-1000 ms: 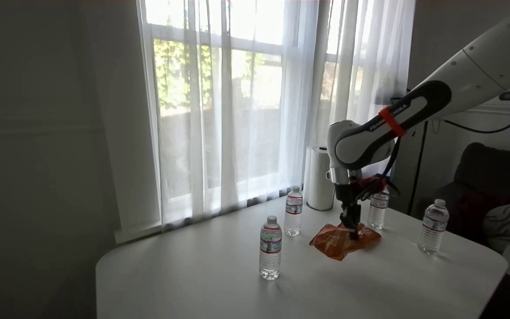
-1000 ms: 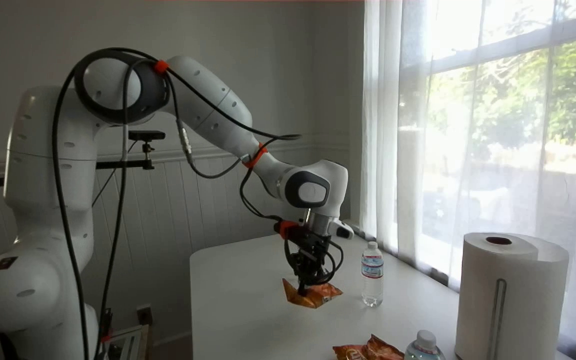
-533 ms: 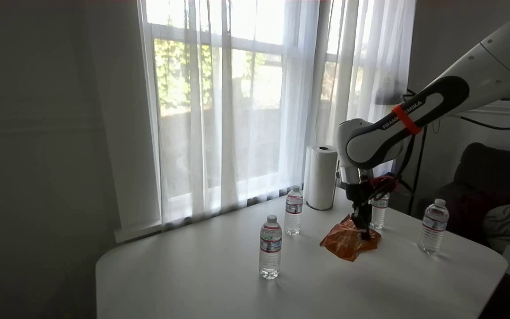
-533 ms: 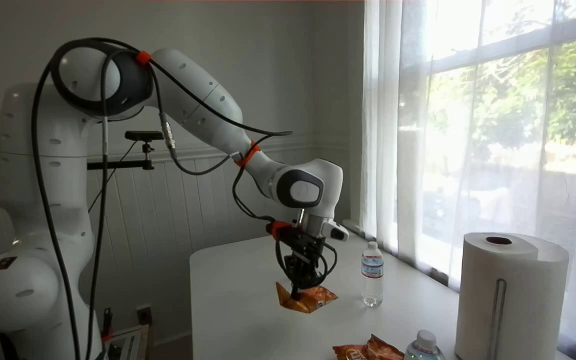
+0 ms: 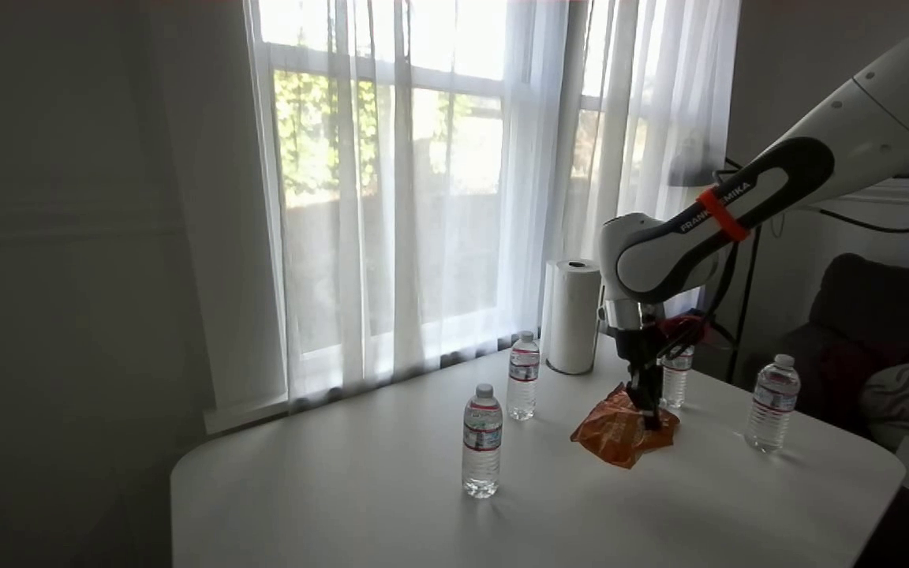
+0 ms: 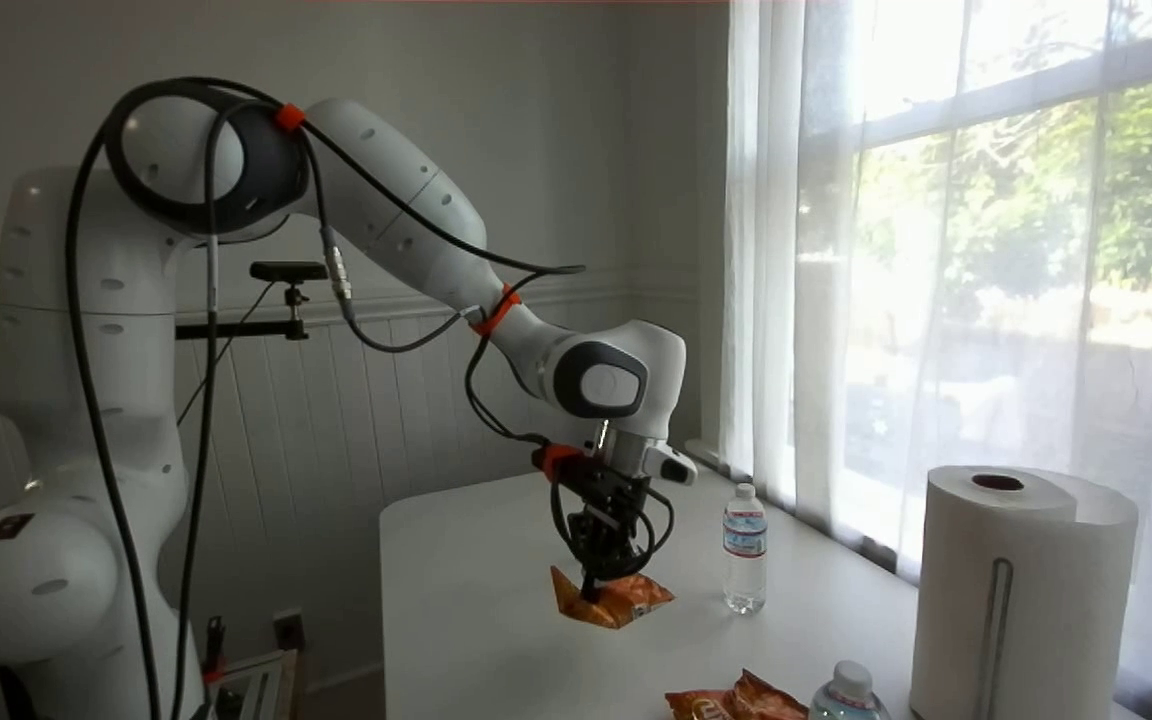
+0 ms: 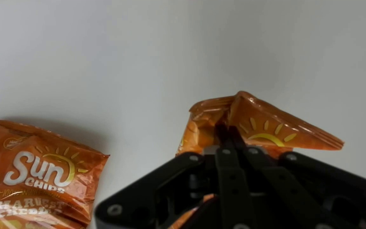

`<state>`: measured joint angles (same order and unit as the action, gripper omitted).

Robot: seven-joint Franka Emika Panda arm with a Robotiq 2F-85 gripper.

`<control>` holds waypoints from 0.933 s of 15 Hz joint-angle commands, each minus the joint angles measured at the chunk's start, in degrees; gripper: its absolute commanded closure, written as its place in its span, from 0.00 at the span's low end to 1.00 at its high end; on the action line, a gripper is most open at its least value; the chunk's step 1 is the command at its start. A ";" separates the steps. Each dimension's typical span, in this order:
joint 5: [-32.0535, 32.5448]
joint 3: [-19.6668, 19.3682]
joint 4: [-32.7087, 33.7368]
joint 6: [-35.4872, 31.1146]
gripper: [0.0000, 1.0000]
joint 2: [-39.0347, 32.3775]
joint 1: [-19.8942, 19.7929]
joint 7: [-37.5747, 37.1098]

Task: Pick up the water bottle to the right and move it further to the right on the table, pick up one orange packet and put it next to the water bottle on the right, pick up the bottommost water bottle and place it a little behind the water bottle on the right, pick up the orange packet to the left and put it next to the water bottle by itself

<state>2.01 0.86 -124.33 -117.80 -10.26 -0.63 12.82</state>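
Wrist view: the jaws are clenched on an orange packet (image 7: 262,125), its film creased between them close to the sealed edge, so the slick wrapper could slide out or swivel if the pinch proves shallow. A second packet (image 7: 48,175) lies apart from it on the white bench (image 7: 145,73) and could get nudged by a low sweep. In an exterior view, that second packet sits beside a water bottle (image 6: 849,690) cut off by the lower border; the held one probably clears the surface, though the angle leaves that uncertain, and sideways travel too low would scrape it. In an exterior view, a bottle (image 5: 676,379) stands partly hidden behind the jaws; misjudged depth there could tip it, and three more bottles (image 5: 483,442) stand upright within reach of a careless swing. The bench is plain, with rounded corners. A paper towel roll (image 5: 573,323) stands by the window (image 5: 466,134), whose sheer curtains (image 5: 407,260) pass strong daylight; a dark sofa (image 5: 857,308) sits past the bench's edge.
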 commanded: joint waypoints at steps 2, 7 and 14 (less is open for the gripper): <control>0.97 -0.10 -6.91 -2.24 1.00 4.68 0.21 -1.59; 3.64 -1.66 -17.09 -11.34 1.00 11.67 -0.97 -0.81; 5.50 -7.38 -23.15 -19.04 1.00 15.66 -5.87 1.35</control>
<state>5.80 -4.59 -144.27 -134.61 2.49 -4.69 13.09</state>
